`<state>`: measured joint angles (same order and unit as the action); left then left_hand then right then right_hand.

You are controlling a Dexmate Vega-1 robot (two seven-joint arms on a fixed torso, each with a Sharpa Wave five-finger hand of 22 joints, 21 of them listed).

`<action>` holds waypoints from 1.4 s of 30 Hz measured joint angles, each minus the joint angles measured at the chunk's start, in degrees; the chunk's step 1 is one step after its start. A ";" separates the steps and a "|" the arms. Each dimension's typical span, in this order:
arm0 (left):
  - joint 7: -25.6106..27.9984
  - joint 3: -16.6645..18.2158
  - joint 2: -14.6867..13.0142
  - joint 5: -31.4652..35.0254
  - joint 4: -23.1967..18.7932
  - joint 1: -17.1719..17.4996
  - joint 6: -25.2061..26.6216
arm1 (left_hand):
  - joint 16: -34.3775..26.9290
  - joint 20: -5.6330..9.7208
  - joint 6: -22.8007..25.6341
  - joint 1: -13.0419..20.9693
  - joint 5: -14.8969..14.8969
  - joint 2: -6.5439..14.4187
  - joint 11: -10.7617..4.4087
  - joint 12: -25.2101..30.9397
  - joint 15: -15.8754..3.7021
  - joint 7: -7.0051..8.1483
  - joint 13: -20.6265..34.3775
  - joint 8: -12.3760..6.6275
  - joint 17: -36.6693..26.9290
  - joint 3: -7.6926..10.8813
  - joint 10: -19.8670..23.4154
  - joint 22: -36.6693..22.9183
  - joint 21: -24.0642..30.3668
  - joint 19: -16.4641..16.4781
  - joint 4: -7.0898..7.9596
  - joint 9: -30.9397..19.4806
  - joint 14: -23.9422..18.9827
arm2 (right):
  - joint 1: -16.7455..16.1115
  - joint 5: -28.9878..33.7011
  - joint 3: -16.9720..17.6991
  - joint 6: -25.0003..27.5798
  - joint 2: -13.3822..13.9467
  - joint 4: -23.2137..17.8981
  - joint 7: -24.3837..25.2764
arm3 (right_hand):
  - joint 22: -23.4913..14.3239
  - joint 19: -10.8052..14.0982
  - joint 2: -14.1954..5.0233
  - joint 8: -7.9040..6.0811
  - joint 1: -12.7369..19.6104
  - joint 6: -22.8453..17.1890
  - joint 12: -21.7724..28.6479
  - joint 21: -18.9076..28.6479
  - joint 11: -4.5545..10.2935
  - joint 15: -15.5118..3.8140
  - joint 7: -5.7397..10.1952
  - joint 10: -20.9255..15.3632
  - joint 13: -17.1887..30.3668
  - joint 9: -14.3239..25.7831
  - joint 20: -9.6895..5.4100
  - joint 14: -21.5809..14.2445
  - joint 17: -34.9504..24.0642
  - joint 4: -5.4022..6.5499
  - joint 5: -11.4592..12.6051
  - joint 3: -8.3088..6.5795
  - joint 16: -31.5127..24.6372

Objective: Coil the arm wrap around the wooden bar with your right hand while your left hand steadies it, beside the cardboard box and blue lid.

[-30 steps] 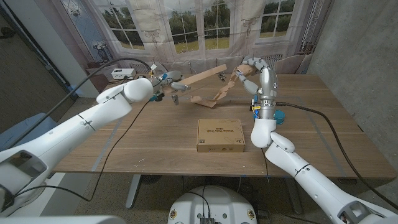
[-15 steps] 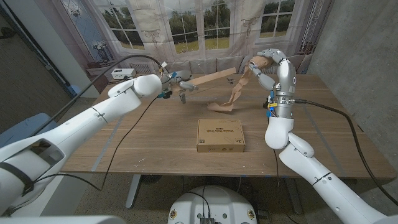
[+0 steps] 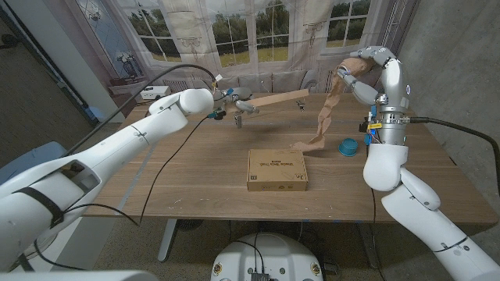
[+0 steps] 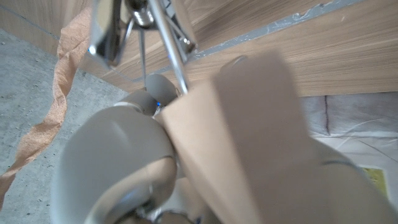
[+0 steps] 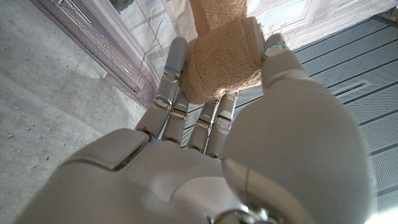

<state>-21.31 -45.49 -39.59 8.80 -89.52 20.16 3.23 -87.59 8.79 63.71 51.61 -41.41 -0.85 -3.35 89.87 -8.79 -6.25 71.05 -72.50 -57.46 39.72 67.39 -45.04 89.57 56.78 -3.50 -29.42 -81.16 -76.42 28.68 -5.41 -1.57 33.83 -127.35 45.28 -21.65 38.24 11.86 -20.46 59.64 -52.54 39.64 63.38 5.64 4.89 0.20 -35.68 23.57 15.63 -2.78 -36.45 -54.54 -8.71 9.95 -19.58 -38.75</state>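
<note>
Wooden table [image 3: 195, 168], right hand [image 3: 367, 69] raised, gripping arm wrap [image 3: 324, 117], left hand [image 3: 238, 105] clasping wooden bar [image 3: 273, 99]

Right hand [image 5: 205, 155] seen from behind, fingers [image 5: 168, 81] up, gripping tan arm wrap [image 5: 221, 59] roll btwn fingers & thumb. Curtained window [image 5: 143, 25] beyond; grey wall alongside.

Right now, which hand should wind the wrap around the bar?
The right hand, probably. It already grips the rolled end of the wrap, held high with the tail hanging to the table. The left hand is busy holding the bar up.
</note>
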 measured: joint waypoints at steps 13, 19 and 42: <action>-5.36 -4.88 5.94 1.28 8.75 -6.68 -5.43 | 0.00 -0.31 -0.20 0.23 0.35 0.23 0.11 -0.01 0.33 0.00 0.00 -0.46 -0.26 -0.24 -0.10 0.48 0.00 -0.31 -0.24 0.22 0.29 | -2.82 -3.00 5.35 2.37 1.02 -6.76 -4.97 | 0.40 0.00 0.01 0.22 0.01 -0.20 -0.06 1.12 0.06 -0.01 -0.21 -0.86 -0.36 0.00 0.00 -0.01 -0.53 -0.27 0.00 -0.24 0.44; -6.64 -6.47 8.10 1.71 11.85 -8.84 -7.37 | 0.40 -0.31 -0.22 0.23 0.35 0.23 0.20 -0.05 0.36 0.01 0.00 -0.61 -0.09 -0.24 -0.20 0.74 0.00 -0.31 -0.24 0.48 0.26 | -2.65 -2.85 6.57 3.96 1.39 -9.40 -6.91 | 0.75 -0.29 0.01 0.23 0.01 -0.30 -0.21 1.56 0.10 -0.12 -0.31 -0.90 -0.38 0.00 0.29 -0.13 -0.80 -0.16 0.01 -0.36 0.83; -4.34 -6.93 9.24 2.81 10.10 -8.77 -11.75 | 0.40 -0.20 -0.49 0.54 1.01 -0.08 0.42 -0.13 0.45 0.11 0.00 -1.73 -0.52 0.33 -0.41 1.08 0.00 -0.43 -1.75 0.75 0.16 | 3.89 -3.31 7.37 7.58 3.20 -14.01 -13.49 | 1.72 -0.29 0.18 1.00 0.17 -0.50 -0.15 3.19 0.11 -0.12 -0.09 -0.92 -0.07 0.11 0.29 -0.13 -1.59 -0.15 0.01 -0.34 1.93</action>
<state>-25.66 -52.42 -30.35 11.60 -79.43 11.39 -8.52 -87.19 8.59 63.22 52.14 -40.40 -0.94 -2.93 89.75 -8.35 -6.13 71.05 -74.23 -57.98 40.05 66.98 -43.96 89.57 56.35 -5.25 -28.67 -81.00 -72.53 25.37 1.97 6.01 37.03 -141.36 31.79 -19.93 37.95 12.04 -19.46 59.82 -53.03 39.49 66.57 5.75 4.78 0.10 -36.60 23.50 15.74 -2.49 -36.58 -56.13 -8.87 9.96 -19.93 -36.81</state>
